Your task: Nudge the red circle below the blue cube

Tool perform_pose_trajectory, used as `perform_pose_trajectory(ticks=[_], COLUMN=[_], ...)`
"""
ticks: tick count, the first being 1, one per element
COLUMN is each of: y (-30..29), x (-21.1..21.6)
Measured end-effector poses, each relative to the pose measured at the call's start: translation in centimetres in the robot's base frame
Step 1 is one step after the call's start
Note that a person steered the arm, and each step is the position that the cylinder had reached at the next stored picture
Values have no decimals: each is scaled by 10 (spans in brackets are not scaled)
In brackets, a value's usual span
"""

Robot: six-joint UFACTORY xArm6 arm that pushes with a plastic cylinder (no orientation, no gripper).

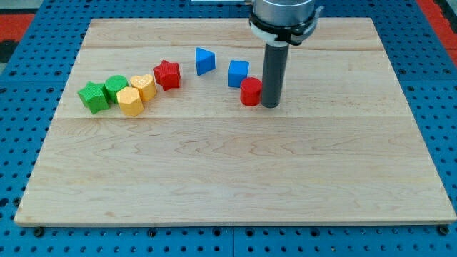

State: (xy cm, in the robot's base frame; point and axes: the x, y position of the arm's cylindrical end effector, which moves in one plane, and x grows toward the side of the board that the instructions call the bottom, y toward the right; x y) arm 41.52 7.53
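Right of the small red circle block, my tip touches it; no hand fitted. Pushing left risks overshooting past the blue plastic cube.

A pale wooden board (evenly lit) rests on blue perforated table.
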Motion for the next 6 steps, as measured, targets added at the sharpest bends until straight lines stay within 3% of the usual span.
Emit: perform_pose_trajectory(ticks=[1,2,5,6], y=[34,31,-50,-50], x=[-3,-11,-9,7])
